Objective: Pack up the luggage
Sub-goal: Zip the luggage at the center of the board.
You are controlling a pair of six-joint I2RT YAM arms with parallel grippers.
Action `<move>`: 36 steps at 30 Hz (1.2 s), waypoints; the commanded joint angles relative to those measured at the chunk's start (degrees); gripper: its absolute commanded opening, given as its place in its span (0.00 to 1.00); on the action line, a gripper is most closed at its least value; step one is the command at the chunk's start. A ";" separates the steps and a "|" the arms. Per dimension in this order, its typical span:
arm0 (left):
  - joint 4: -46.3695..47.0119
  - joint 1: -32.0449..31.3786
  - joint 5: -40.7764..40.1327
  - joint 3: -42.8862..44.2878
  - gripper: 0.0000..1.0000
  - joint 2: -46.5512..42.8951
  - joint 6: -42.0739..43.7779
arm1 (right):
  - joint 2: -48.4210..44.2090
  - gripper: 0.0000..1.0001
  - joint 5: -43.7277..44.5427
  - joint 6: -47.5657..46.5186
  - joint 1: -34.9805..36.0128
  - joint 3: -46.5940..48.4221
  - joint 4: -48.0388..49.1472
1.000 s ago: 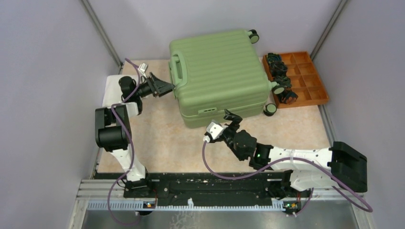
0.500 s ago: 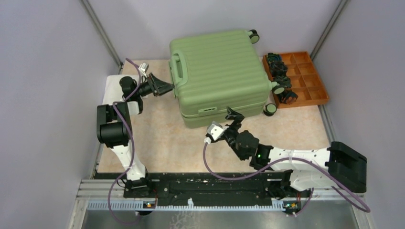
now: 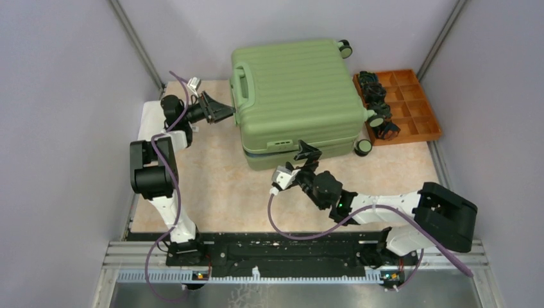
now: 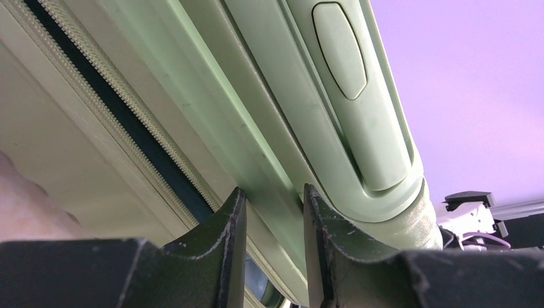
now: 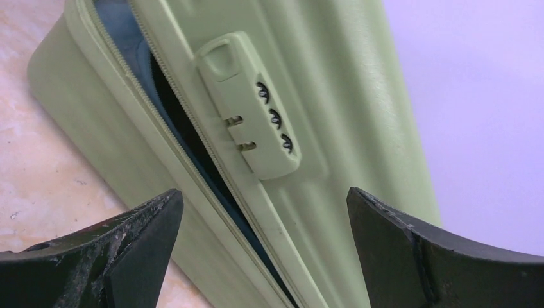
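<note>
Two arms work the luggage (image 3: 301,83), which lies flat at the far middle of the table (image 3: 212,186), wheels to the right.

On the left, the left gripper (image 3: 228,114) sits at the shell's left side just under the handle (image 4: 359,96). Its fingers (image 4: 224,237) are narrow, with the lid's rim pinched between them. Compared with a second ago it has risen a little, and the lid has come up with it: the whole upper shell now sits slightly higher and further right in the top view. The zip (image 4: 128,128) line beside it is parted.

In the middle, the right gripper (image 3: 306,151) has pushed forward to the front wall, its elbow drawn in from the right edge. Its fingers (image 5: 128,237) are spread wide and hold nothing, with the lock (image 5: 253,106) framed between them. Below the lock the seam gapes, showing blue lining (image 5: 122,25) and darkness behind it.

By my reading, the case is being opened, so packing proper has not begun.

What the luggage holds cannot be told through the gap. At the right, the orange tray (image 3: 417,108) stands just beside the wheels, with dark objects (image 3: 378,112) in its left compartments; what they are is too small to tell.
</note>
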 commanded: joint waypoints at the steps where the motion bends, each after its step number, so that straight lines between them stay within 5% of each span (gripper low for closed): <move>1: 12.37 -2.15 -1.81 6.85 0.19 -7.81 3.44 | 3.25 0.99 -4.01 -5.77 -0.78 -0.53 8.05; 20: 9.43 -2.08 -2.12 8.70 0.14 -9.85 5.50 | 23.75 0.99 0.23 -24.24 -1.28 4.84 44.44; 36: 7.56 -2.24 -1.95 8.66 0.12 -10.86 6.78 | 33.58 0.99 0.31 -29.01 -2.36 9.32 52.37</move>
